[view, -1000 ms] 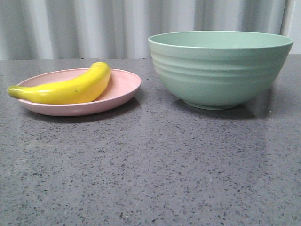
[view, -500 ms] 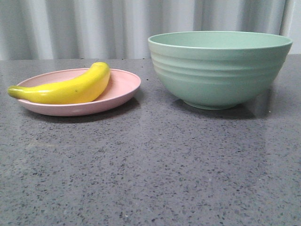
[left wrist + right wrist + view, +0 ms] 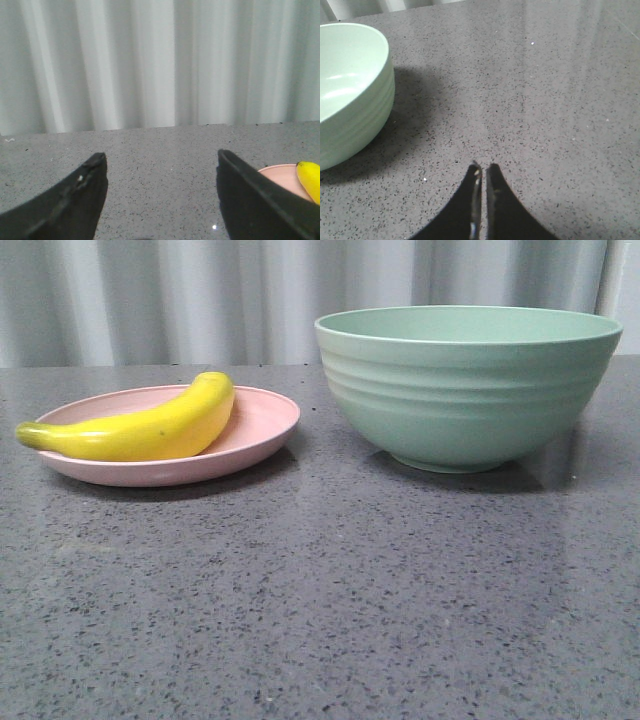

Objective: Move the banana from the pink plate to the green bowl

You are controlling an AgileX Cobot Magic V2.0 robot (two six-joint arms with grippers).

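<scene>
The yellow banana [image 3: 140, 428] lies on the pink plate [image 3: 262, 430] at the left of the front view. The green bowl [image 3: 465, 385] stands to its right and looks empty. No gripper shows in the front view. In the left wrist view my left gripper [image 3: 161, 157] is open and empty above the counter; a bit of the pink plate [image 3: 280, 175] and the banana's end [image 3: 310, 180] show beside one finger. In the right wrist view my right gripper [image 3: 483, 167] is shut and empty over bare counter, apart from the green bowl [image 3: 350, 85].
The grey speckled counter [image 3: 330, 590] carries only the plate and the bowl. A pale pleated curtain [image 3: 200, 300] hangs behind the counter's far edge.
</scene>
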